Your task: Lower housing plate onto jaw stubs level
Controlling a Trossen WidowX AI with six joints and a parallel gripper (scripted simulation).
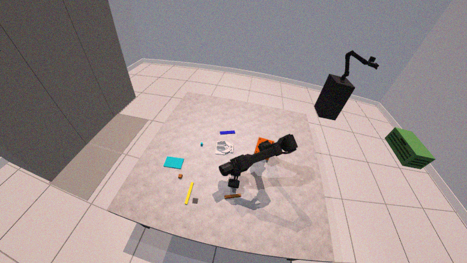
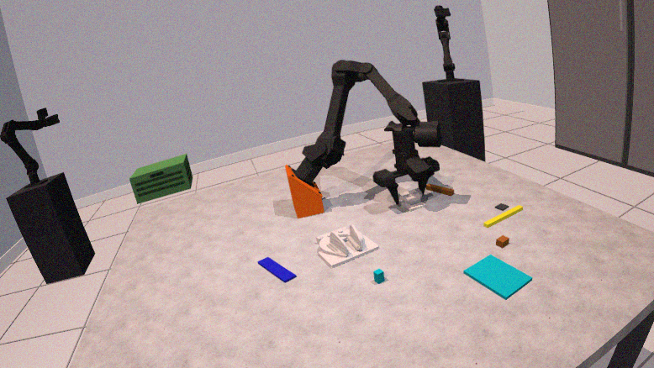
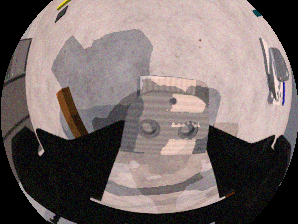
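The white housing plate (image 2: 410, 199) (image 3: 167, 142) lies between the fingertips, low at the tabletop. In the wrist view it shows two round bosses and a small dark hole, with a paler strip along its far edge. My gripper (image 2: 409, 200) (image 3: 165, 127) points down and is shut on the plate, fingers wide apart at its two sides. Whether the plate touches the table is hard to tell. The white base (image 2: 336, 261) (image 1: 217, 152) stands apart, nearer the exterior camera, with two raised jaws (image 2: 338, 244) on it. It shows only partly at the wrist view's right edge.
A brown bar (image 1: 232, 196) (image 2: 440, 189) (image 3: 70, 111) lies close beside the gripper. A blue bar (image 1: 227, 132) (image 2: 276, 270) and a small teal block (image 1: 201, 144) (image 2: 378, 276) lie near the base. A teal slab (image 2: 498, 276), an orange block (image 2: 502, 241), a yellow bar (image 2: 503, 216) and a dark square (image 2: 502, 206) lie farther off.
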